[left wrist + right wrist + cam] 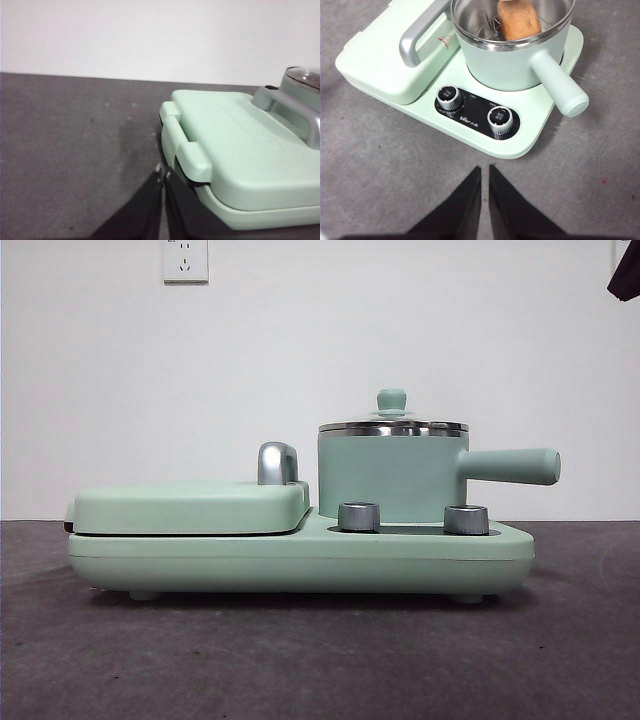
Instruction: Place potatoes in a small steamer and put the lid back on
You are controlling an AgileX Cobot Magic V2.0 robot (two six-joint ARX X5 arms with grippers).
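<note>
Evidently the job is at its end, or very nearly so. Nearest, the right gripper [485,170] hangs over the grey tabletop [300,660] short of the cooker, its jaws clenched on nothing. The left gripper [163,172] waits just off the far end of the flat cover [190,505], its jaws likewise pressed together and empty.

In the front view, 2 steel dials [359,516] stand on the mint-green cooker base [300,560]. Behind them, just right of the picture's middle, sits the pot [390,475], its straight handle [510,466] pointing to 3 o'clock. The potato [519,20] lies inside the pot, seen from the right wrist. The glass lid [392,426] rests level on the steel rim, with its green knob [391,399] on top.

So I judge both steps done. If the lid sits true all round, which these views do not fully show, the next move calls only for keeping both arms clear of the pot handle.

As for writing, the black panel around the dials carries small white print and a brand mark between them, too small to read with confidence. A small triangular sticker [442,41] on the cover beside the chrome handle [277,462] is also unreadable. Farthest, a wall socket [185,260] shows at 11 o'clock.
</note>
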